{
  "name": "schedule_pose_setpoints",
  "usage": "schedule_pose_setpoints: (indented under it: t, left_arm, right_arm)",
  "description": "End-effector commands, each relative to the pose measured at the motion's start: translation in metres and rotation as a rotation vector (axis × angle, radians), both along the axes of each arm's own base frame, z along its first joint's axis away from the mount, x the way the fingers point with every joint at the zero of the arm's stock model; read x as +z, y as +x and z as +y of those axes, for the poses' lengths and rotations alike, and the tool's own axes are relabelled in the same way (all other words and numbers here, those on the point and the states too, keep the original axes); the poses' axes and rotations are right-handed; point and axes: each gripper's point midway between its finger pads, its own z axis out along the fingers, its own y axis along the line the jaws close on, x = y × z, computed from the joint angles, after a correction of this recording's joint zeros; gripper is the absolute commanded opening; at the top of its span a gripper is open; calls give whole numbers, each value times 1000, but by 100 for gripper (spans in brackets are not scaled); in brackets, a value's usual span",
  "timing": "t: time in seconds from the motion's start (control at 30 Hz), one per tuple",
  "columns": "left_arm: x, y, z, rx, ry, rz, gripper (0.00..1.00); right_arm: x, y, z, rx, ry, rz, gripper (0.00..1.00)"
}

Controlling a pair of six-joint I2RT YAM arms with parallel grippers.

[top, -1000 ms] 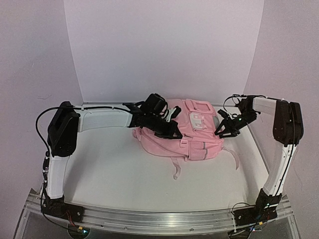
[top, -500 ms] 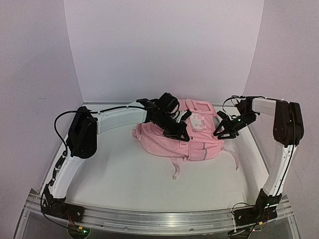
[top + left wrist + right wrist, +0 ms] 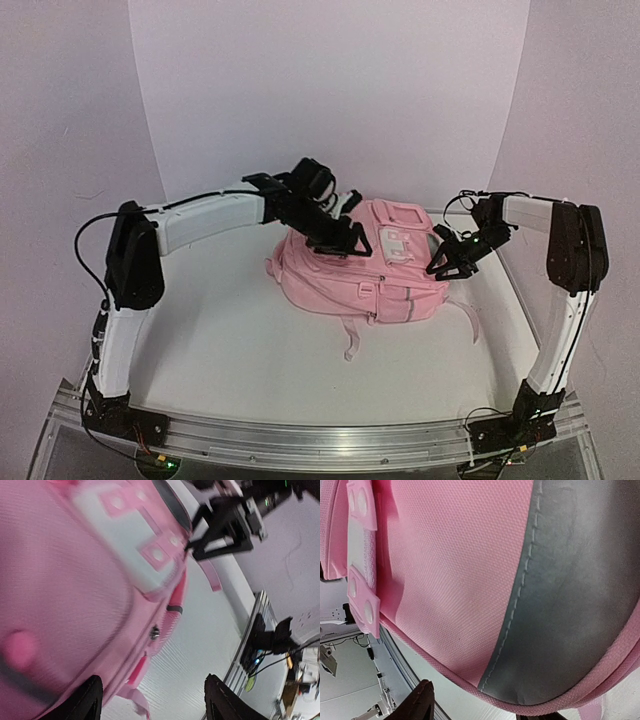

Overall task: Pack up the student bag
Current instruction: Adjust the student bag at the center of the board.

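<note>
Evidently left end effector (image 3: 343,240) gapes over student bag (image 3: 325,285); right end effector (image 3: 445,264), edge-side, unreadable.

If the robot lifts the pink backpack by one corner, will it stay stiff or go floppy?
Probably floppy: the pink backpack is soft fabric, slumped on the table. Its loose straps would likely dangle. It looks fairly flat, so maybe light, though I can't see inside.
</note>
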Motion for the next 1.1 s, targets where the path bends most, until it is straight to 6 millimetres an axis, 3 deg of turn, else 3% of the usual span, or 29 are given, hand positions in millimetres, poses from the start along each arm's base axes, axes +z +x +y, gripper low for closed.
schedule_pose_setpoints:
  t: [0.0, 0.13, 0.27, 0.4, 0.53, 0.63, 0.7, 0.77, 0.83, 0.93, 1.07]
  left_arm:
    - [66, 90, 94, 341, -18, -141, 75]
    - [46, 138, 134, 467, 43, -143, 78]
    - [13, 176, 154, 534, 78, -108, 78]
    - [-11, 199, 148, 512, 45, -92, 78]
    - [-44, 196, 124, 410, -2, 3, 76]
    - [-50, 176, 106, 306, -62, 36, 58]
    - [-52, 152, 100, 249, -75, 44, 41]
    - [-42, 125, 95, 204, -102, 39, 25]
    - [-36, 92, 97, 173, -104, 42, 15]
    - [-21, 39, 94, 127, -100, 31, 6]
    - [-37, -31, 99, 102, 8, 103, 5]
  right_arm:
    - [-29, 14, -25, -29, -202, -35, 55]
    - [-31, 10, -27, -27, -216, -34, 55]
    - [-30, 7, -28, -28, -220, -31, 55]
    - [-28, 3, -29, -28, -223, -34, 55]
    - [-28, 3, -29, -31, -223, -35, 55]
    - [-32, 14, -26, -40, -218, -43, 55]
    - [-33, 29, -24, -45, -221, -68, 55]
    - [-35, 47, -17, -42, -223, -94, 55]
    - [-29, 70, -5, -31, -220, -141, 55]
    - [-27, 96, 26, 5, -202, -193, 55]
    - [-8, 123, 85, 80, -122, -290, 60]
